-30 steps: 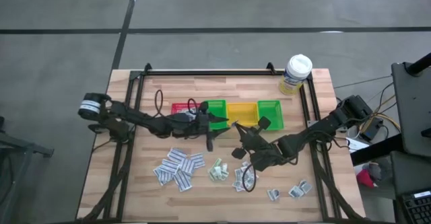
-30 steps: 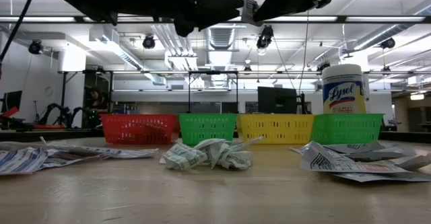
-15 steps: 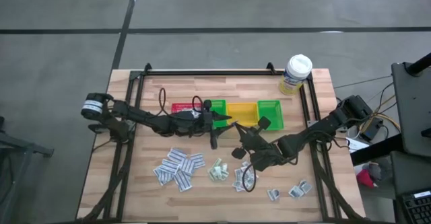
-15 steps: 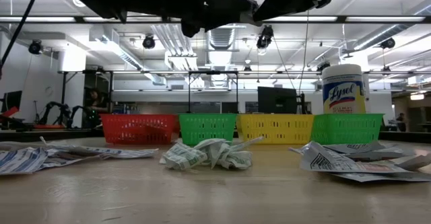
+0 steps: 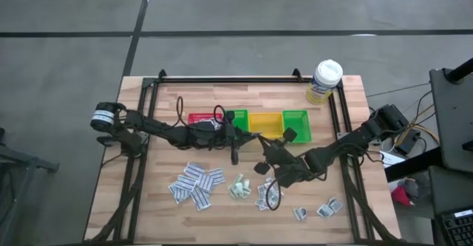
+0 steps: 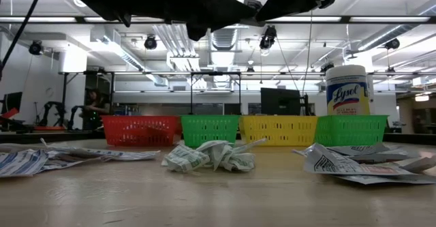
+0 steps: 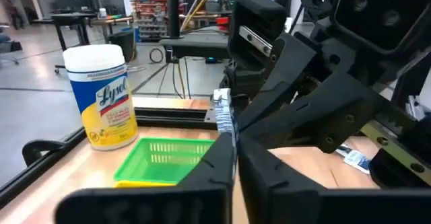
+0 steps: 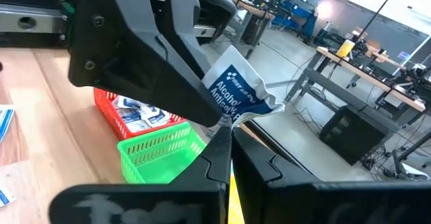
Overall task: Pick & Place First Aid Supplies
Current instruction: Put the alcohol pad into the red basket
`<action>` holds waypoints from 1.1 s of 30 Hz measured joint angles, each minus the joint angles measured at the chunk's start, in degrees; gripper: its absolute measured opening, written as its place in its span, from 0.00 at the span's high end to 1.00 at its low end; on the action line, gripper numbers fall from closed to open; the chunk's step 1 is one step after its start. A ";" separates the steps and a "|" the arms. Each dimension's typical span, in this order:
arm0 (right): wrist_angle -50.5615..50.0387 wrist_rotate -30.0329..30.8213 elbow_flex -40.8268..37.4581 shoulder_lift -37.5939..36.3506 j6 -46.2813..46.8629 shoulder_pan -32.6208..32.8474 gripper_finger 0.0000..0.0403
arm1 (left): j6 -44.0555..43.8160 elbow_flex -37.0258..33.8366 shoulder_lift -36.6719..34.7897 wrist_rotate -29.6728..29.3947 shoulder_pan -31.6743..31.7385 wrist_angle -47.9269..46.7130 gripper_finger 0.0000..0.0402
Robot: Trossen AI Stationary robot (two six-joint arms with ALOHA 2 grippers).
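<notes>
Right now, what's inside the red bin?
The red bin holds several white packets with blue print, seen in the right wrist view. How many lie beneath them is hidden by the bin wall, and from overhead the left arm covers most of the bin.

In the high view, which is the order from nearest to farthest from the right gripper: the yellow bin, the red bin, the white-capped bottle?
From the right gripper, near the table's middle, holding a packet:
1. Yellow bin, just behind it.
2. Red bin, at the row's left end.
3. White-capped bottle, at the back right corner.
</notes>
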 joint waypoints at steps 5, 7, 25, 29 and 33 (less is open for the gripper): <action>0.06 -0.33 0.00 0.00 0.89 0.01 0.98 | -0.87 0.00 0.00 0.28 0.07 -0.25 1.00; -0.17 -0.56 -0.02 0.00 0.87 0.02 0.98 | -1.10 0.00 -0.09 0.32 0.07 -0.74 1.00; -11.40 -0.05 -0.13 -0.24 7.36 0.67 0.98 | -4.07 -0.97 -5.30 -3.71 -0.09 -17.55 1.00; -16.75 -0.02 -0.13 -0.24 11.52 1.09 0.98 | -7.65 -2.16 -10.44 -11.43 -0.09 -27.54 1.00; -21.05 -0.22 -0.13 -0.26 12.96 2.00 0.98 | -13.64 -4.09 -15.36 -18.53 0.13 -38.79 1.00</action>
